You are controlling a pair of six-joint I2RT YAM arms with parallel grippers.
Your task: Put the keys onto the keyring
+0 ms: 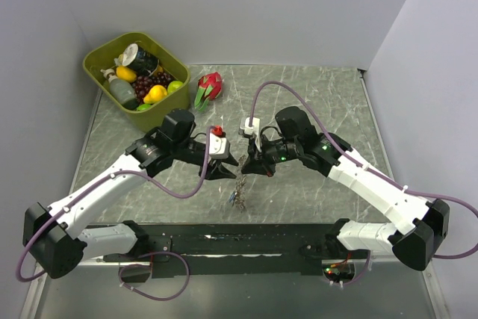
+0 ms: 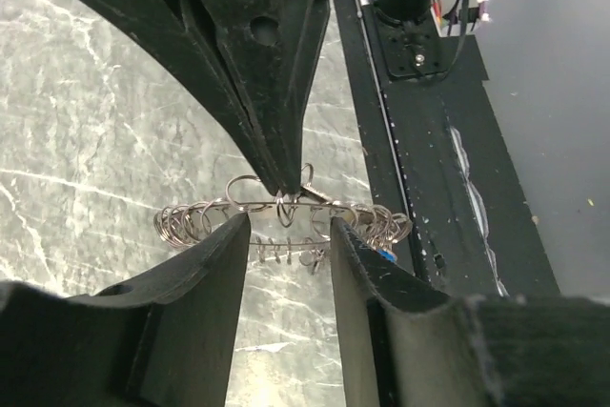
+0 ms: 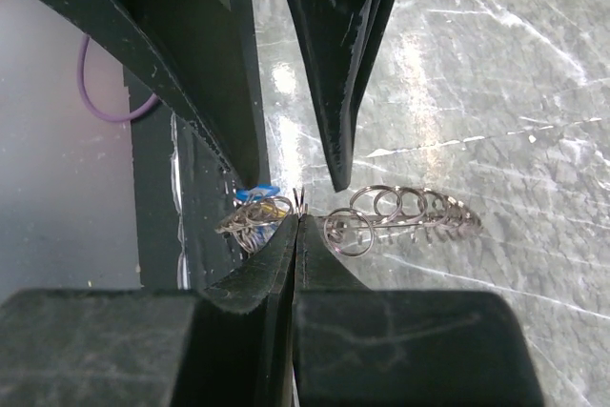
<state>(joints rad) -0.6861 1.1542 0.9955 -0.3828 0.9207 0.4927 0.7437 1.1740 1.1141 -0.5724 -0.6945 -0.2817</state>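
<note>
The keyring (image 1: pixel 237 192) hangs between my two grippers over the table's middle; it is a thin metal ring fringed with several small split rings. In the left wrist view the keyring (image 2: pixel 200 221) runs across my left gripper (image 2: pixel 289 228), whose jaws are open and point at its wire. My right gripper (image 3: pixel 298 219) is shut on a small piece of the keyring (image 3: pixel 410 207). A key with a blue tag (image 3: pixel 255 191) hangs on the ring's near side, also in the left wrist view (image 2: pixel 384 254). From above, left gripper (image 1: pixel 228 163) and right gripper (image 1: pixel 250 166) meet tip to tip.
A green bin (image 1: pixel 168 48) of toy fruit and bottles stands at the back left. A red dragon-fruit toy (image 1: pixel 211 86) lies beside it. The black base strip (image 1: pixel 246 237) runs along the near edge. Grey walls close in the back and both sides.
</note>
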